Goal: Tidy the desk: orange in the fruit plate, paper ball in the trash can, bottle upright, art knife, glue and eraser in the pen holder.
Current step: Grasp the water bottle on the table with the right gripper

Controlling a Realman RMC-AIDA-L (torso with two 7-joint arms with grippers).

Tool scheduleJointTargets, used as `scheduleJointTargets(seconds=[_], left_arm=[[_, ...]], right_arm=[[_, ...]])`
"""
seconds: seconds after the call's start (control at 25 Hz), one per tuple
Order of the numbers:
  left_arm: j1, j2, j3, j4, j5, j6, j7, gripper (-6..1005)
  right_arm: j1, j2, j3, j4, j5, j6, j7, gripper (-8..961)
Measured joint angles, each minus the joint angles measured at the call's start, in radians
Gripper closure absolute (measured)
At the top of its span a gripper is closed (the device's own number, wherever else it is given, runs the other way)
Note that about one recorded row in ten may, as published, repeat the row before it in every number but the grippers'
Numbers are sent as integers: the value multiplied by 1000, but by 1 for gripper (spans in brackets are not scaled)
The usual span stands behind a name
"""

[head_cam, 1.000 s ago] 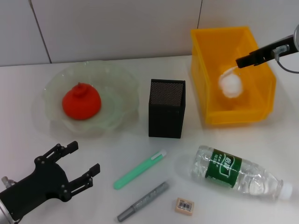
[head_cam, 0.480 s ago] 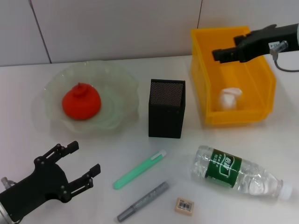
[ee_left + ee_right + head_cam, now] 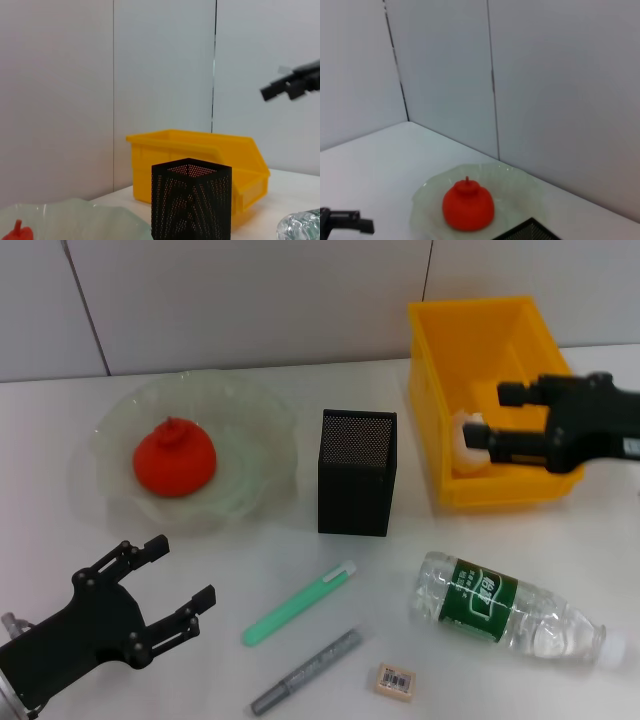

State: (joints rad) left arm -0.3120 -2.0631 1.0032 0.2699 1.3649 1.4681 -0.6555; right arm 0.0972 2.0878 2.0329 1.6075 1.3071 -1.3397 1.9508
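The orange (image 3: 175,460) sits in the pale-green fruit plate (image 3: 250,405) at the back left. At the back right stands the yellow trash can (image 3: 470,335) with the paper ball (image 3: 464,443) lying inside it. Just above the can's front part hangs my right gripper (image 3: 488,415), open, partly hiding the ball. The bottle (image 3: 505,608) lies on its side at the front right. A green pen-shaped stick (image 3: 300,602), a grey stick (image 3: 306,672) and the eraser (image 3: 395,681) lie in front of the black pen holder (image 3: 357,472). Which stick is the art knife and which the glue I cannot tell. My left gripper (image 3: 183,571) rests open at the front left.
White wall panels close off the back of the desk. The left wrist view shows the pen holder (image 3: 191,205) before the trash can (image 3: 200,150), with the right gripper (image 3: 295,85) high above. From the right wrist I see the orange (image 3: 468,206) in the plate (image 3: 427,197).
The paper ball dropped from the right gripper and now lies in the trash can. The right gripper rose and moved toward the can's front. The left arm barely shifted.
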Motion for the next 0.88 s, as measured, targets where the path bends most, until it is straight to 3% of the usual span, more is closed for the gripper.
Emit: scheduleJointTargets(seconds=[0.24,0.36,0.48,0.52,0.88], left_arm=[[-3,-1,0,0,0,0,-5,171],[-3,-1,0,0,0,0,-23,171],[-3,-1,0,1,0,-2,-40,171],[-3,0,0,1,0,-4,-40,171],[-4,0,0,2,1,-11,-41,171]], right_arm=[[-92,-1,3,-141,154,-15,-195,262],[-121,-4,55,-234,206,-74,-277,262],[-118,-5,168,-284,165,-186,-293,262],[-112,-5,248,-293,109,-270,-300,262],[-105,-4,439,-305,-74,-467,-357,263]])
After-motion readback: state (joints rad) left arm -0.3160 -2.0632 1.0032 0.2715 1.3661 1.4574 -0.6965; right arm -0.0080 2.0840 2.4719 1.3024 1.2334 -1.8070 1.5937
